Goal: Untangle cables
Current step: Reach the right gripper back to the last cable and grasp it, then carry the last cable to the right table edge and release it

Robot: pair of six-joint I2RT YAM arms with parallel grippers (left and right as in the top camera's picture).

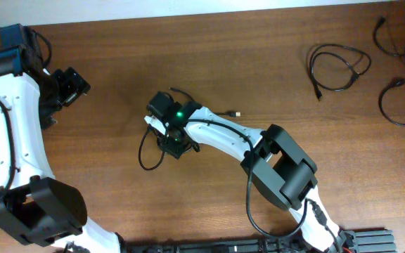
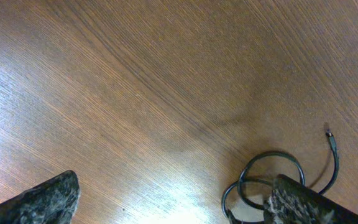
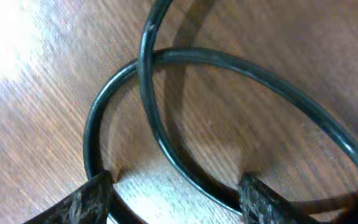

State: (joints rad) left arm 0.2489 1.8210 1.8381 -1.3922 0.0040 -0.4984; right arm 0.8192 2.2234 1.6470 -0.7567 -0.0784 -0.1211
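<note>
Cable loops (image 3: 143, 87) between spread right pincer (image 3: 176, 193), left pincer (image 2: 176, 199) spread empty, other cables (image 1: 339, 68) well apart.

Overhead: bright, even light from above, sharp all over, only short soft shadows on the worktop (image 1: 259, 56). Left wrist: broad glare low centre and at the left edge, wood grain sharp, left gripper (image 2: 173, 190) fingers blurred. Right wrist: blown-out glare top left, cable (image 3: 145, 93) slightly soft with a dark shadow beside it, right gripper (image 3: 176, 183) fingers out of focus.
</note>
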